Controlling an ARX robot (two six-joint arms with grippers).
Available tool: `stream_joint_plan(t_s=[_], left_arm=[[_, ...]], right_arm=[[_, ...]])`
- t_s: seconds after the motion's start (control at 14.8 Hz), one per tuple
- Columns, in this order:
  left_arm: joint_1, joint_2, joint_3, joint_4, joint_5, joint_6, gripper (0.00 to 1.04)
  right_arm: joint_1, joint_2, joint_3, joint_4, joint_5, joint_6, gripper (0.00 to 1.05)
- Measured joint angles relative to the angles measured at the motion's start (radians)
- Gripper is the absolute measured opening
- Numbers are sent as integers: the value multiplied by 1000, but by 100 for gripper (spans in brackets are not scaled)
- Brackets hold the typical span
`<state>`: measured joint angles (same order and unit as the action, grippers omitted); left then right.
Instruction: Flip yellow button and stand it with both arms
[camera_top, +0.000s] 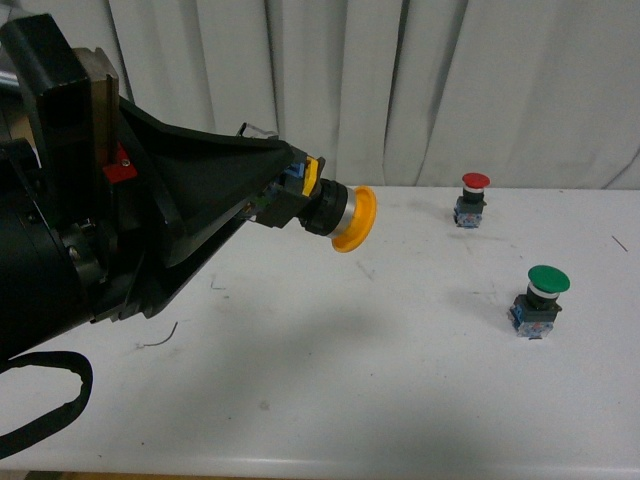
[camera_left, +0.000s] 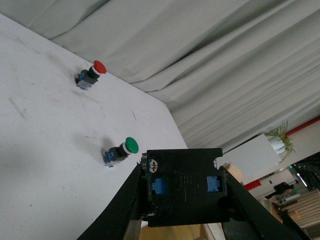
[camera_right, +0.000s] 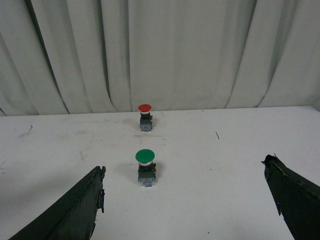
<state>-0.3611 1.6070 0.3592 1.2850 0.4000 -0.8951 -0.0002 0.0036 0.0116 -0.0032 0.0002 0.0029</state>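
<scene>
Our left gripper (camera_top: 288, 188) is clamped on the yellow button (camera_top: 338, 214) and holds it off the table (camera_top: 400, 400) by its boxy contact block. The cap juts out beyond the fingertips, tilted slightly downward. Our right gripper (camera_right: 184, 172) is spread wide and holds nothing, with the green button (camera_right: 145, 167) just ahead of its gap and the red button (camera_right: 144, 116) farther ahead. We judge the yellow button light and rigid. Its domed cap looks slick, so the flat block sides or the black collar are the places to pinch. The block's rear face shows moulded marks too small to read, and we see no brand.
</scene>
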Motion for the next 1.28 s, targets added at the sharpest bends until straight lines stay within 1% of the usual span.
stream_joint_plan(t_s=[0.13, 0.2, 0.34, 0.4, 0.47, 0.54, 0.61, 0.67, 0.74, 0.88, 0.94, 1.01, 1.08, 1.15, 1.28], left_arm=[[-9, -64, 25, -3, -23, -44, 36], [-27, -84, 40, -3, -33, -45, 36], [-38, -81, 39, -2, -45, -48, 36], [-39, -81, 39, -2, -51, -47, 36], [-43, -81, 39, -2, -51, -47, 36], [-43, -81, 39, -2, -51, -47, 36], [-48, -81, 39, -2, -52, -45, 36], [-49, -79, 39, -2, -56, -43, 36], [-51, -74, 39, -2, -59, -43, 36], [-56, -72, 39, -2, -61, -41, 36], [-61, -72, 39, -1, -67, -40, 36], [-63, -72, 39, -2, -67, -39, 36], [-65, -72, 39, -2, -66, -40, 36], [-66, -72, 40, -2, -67, -39, 36], [-68, -72, 40, -1, -66, -39, 36]], right_arm=[[0, 0, 0, 0, 0, 0, 98], [0, 0, 0, 0, 0, 0, 98], [0, 0, 0, 0, 0, 0, 98], [-113, 113, 0, 211, -239, 8, 98], [-148, 240, 0, 336, -317, 16, 98], [-148, 403, 3, 493, -361, 22, 98], [-136, 678, 41, 729, -356, 34, 98], [-126, 940, 146, 935, -307, 50, 98], [-106, 1139, 262, 1065, -266, 51, 98], [-85, 1360, 402, 1100, -214, 53, 98], [-76, 1497, 485, 1066, -175, 54, 98], [-69, 1574, 531, 1046, -159, 58, 98], [-55, 1589, 547, 1028, -155, 74, 98], [-22, 1563, 546, 1025, -188, 118, 98], [50, 1506, 515, 1096, -304, 237, 98]])
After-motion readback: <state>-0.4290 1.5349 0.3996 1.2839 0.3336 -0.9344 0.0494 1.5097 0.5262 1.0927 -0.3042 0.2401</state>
